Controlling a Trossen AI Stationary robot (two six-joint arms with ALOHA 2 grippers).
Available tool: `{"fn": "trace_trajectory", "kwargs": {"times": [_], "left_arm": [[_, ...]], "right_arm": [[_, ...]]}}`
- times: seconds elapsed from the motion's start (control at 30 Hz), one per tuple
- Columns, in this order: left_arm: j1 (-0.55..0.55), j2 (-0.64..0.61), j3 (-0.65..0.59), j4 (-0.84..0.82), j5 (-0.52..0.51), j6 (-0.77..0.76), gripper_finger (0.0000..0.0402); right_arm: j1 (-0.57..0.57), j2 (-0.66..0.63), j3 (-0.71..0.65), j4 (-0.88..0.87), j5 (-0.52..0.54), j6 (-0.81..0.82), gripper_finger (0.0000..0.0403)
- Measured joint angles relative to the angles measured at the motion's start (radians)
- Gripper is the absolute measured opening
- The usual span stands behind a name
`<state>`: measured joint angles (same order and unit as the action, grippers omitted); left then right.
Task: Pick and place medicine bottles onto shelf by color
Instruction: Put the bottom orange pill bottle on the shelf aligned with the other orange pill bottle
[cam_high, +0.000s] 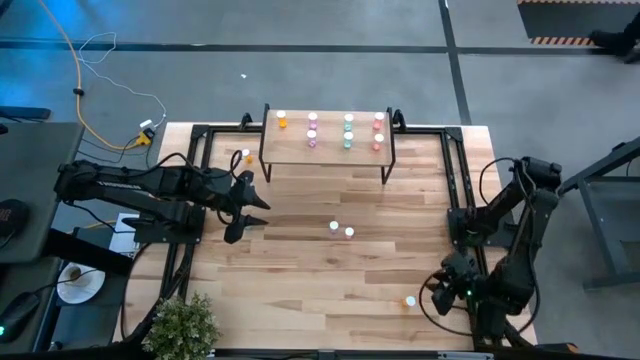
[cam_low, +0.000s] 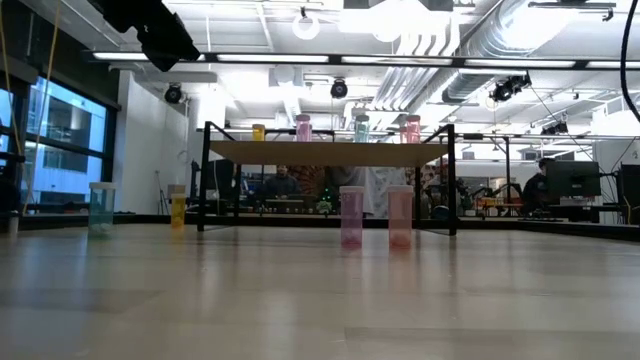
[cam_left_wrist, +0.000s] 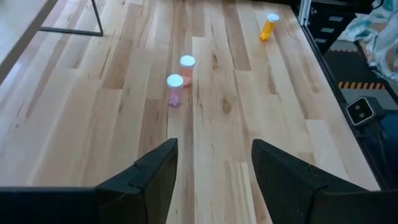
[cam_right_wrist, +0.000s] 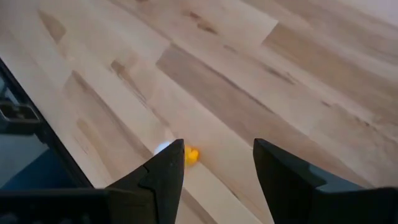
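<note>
Likely light, slick and tippy, the pink bottle (cam_left_wrist: 175, 89) at twelve o'clock of the spread, empty left pincer (cam_left_wrist: 214, 177); best pinched mid-body below its cap.

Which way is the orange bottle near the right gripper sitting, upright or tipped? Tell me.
Upright. The orange bottle stands upright on the table, white cap pointing up, just ahead of the open right gripper.
</note>
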<state>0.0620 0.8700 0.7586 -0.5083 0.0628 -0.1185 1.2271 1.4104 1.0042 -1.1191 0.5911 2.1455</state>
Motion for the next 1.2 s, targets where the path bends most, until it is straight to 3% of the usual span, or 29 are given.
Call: {"fn": "trace_trajectory", "kwargs": {"times": [0.63,1.2], "left_arm": [[0.001,0.0,0.0,0.0,0.0,-0.085,0.0195],[0.001,0.0,0.0,0.012,0.0,-0.118,0.0195]], "right_arm": [[0.131,0.16,0.001,0.186,0.009,0.001,0.0184],[0.138,0.234,0.001,0.346,-0.017,-0.086,0.0184]]}}
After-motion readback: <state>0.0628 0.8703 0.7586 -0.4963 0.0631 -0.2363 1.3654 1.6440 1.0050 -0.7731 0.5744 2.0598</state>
